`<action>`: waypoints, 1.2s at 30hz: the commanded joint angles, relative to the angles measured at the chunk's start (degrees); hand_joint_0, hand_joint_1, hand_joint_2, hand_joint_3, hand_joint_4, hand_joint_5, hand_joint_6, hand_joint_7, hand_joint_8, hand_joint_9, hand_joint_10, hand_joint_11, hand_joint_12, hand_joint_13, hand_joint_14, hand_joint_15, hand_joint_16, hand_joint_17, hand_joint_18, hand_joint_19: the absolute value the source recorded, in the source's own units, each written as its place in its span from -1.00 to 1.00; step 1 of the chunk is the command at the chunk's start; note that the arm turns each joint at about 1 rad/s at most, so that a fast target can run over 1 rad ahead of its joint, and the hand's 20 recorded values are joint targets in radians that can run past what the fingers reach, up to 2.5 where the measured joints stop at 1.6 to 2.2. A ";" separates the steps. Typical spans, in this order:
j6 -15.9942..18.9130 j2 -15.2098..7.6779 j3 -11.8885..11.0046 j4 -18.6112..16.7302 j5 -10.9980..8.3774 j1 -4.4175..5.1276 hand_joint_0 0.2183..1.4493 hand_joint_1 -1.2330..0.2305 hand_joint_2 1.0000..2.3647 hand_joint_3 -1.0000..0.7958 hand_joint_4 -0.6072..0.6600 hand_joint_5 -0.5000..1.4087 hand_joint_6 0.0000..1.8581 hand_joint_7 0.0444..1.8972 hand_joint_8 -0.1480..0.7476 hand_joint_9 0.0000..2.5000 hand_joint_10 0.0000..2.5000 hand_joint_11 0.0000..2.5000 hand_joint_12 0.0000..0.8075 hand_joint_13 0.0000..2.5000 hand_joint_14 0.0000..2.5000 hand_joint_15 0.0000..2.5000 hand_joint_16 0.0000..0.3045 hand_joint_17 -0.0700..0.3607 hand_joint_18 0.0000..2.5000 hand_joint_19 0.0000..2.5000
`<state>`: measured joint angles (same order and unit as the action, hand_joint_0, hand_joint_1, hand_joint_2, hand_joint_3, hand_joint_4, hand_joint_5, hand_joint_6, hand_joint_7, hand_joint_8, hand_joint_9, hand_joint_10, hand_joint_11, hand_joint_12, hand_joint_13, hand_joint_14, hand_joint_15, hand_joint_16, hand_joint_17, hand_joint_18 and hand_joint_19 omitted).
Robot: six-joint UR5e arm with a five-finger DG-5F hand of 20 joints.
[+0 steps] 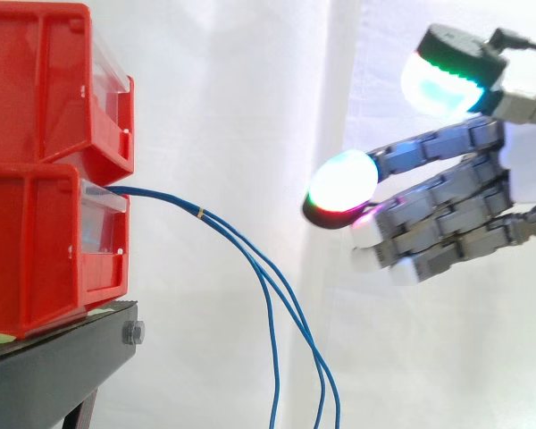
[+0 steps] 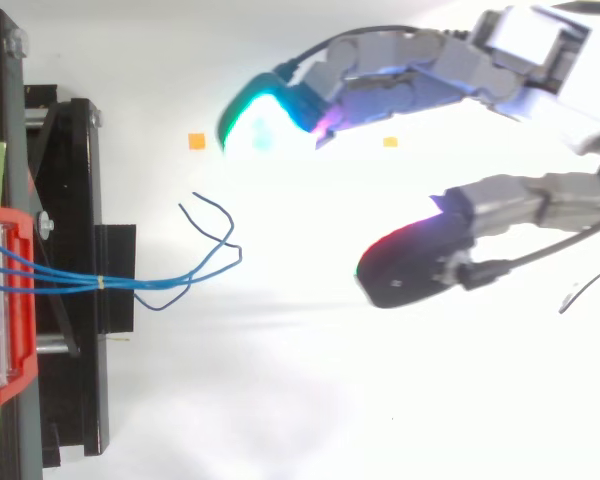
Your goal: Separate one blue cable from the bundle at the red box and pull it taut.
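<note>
Blue cables (image 1: 165,198), banded into one bundle, trailing slack from the lower red box (image 1: 36,250) and drooping downward. Well apart to the right in the side view, hand (image 1: 523,183) with fingers (image 1: 447,192) spread open, gripping nothing.

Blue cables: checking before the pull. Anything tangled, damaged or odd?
Nothing stands out. The cables hang slack from the lower bin, bound by a yellow band, loose ends curling apart. The open hand is clear of them.
</note>
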<state>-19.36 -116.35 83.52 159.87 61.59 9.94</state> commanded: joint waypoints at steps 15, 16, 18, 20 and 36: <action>1.96 -11.27 -9.61 1.32 4.24 -1.60 -0.50 -0.15 -1.00 -0.40 0.24 -0.68 -0.46 -0.16 -0.02 -0.54 -0.99 -0.66 -0.18 -0.65 -0.99 -0.78 -0.75 -0.28 -0.79 -0.65; 1.96 -11.62 -9.87 1.32 4.59 -1.51 -0.50 -0.15 -1.00 -0.40 0.24 -0.67 -0.46 -0.16 -0.03 -0.54 -0.99 -0.67 -0.18 -0.65 -0.99 -0.78 -0.75 -0.28 -0.79 -0.65; 2.05 -11.97 -10.40 1.32 5.47 -1.42 -0.50 -0.15 -1.00 -0.40 0.24 -0.67 -0.46 -0.15 -0.02 -0.53 -0.99 -0.66 -0.18 -0.65 -0.99 -0.78 -0.75 -0.28 -0.80 -0.65; 2.93 -12.77 -10.40 0.88 7.58 -1.33 -0.50 -0.15 -1.00 -0.40 0.25 -0.67 -0.46 -0.15 -0.01 -0.52 -0.99 -0.66 -0.18 -0.65 -0.99 -0.79 -0.75 -0.28 -0.80 -0.65; 11.28 -16.98 -15.06 -1.49 13.03 -1.60 -0.53 -0.17 -1.00 -0.43 0.28 -0.66 -0.46 -0.11 0.00 -0.50 -0.99 -0.65 -0.14 -0.63 -0.99 -0.77 -0.73 -0.24 -0.76 -0.64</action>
<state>-11.09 -132.26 70.02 158.41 73.06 8.54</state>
